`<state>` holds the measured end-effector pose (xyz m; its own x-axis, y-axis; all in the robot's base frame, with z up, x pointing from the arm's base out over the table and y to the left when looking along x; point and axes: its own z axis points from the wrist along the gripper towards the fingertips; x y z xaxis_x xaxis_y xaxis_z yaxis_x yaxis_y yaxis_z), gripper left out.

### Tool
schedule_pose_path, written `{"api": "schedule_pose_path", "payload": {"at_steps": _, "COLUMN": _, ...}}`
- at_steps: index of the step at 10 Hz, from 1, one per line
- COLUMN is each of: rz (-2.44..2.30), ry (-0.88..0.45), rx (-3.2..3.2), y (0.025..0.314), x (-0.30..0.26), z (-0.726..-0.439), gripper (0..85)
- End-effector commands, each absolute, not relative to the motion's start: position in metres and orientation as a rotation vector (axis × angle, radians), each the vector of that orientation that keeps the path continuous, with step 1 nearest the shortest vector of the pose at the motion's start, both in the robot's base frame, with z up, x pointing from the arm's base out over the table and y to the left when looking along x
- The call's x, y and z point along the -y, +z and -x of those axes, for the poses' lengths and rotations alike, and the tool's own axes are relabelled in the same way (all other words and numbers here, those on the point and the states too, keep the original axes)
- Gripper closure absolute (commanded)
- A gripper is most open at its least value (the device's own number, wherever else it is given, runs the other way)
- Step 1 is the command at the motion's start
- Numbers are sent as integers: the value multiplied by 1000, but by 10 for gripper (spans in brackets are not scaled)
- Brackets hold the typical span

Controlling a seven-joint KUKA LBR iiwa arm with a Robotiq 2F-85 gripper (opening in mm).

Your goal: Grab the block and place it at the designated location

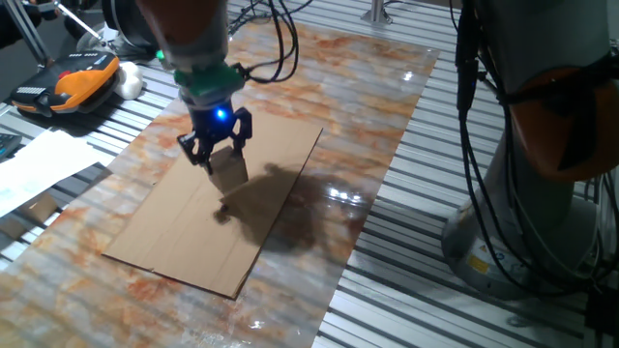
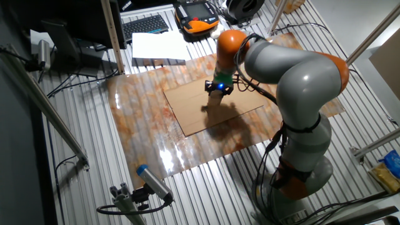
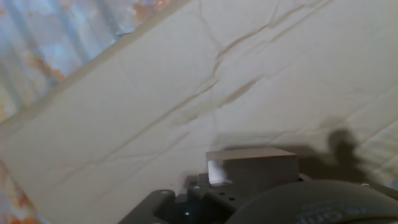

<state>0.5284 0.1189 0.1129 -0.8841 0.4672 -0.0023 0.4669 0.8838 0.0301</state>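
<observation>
My gripper hangs over the brown cardboard sheet, near its middle. It is shut on the light-tan wooden block, which it holds a little above the sheet, with a shadow under it. In the other fixed view the gripper is over the middle of the cardboard. In the hand view the block sits between the jaws above the creased cardboard. I cannot make out the dark dot in any view; a dark patch by the block looks like shadow.
The cardboard lies on the marbled orange-grey tabletop. An orange-and-black pendant and white paper lie at the left. The robot's grey base and hanging cables stand at the right.
</observation>
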Motion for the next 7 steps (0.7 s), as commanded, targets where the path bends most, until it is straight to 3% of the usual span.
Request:
{"api": "schedule_pose_path", "payload": {"at_steps": 1, "rz": -780, "ry": 56, "rx": -3029, "y": 110, "x": -122, "z": -530, "gripper": 850}}
{"api": "schedule_pose_path", "payload": {"at_steps": 7, "rz": -864, "ry": -1, "rx": -2958, "y": 88, "x": -138, "z": -530, "gripper": 850}}
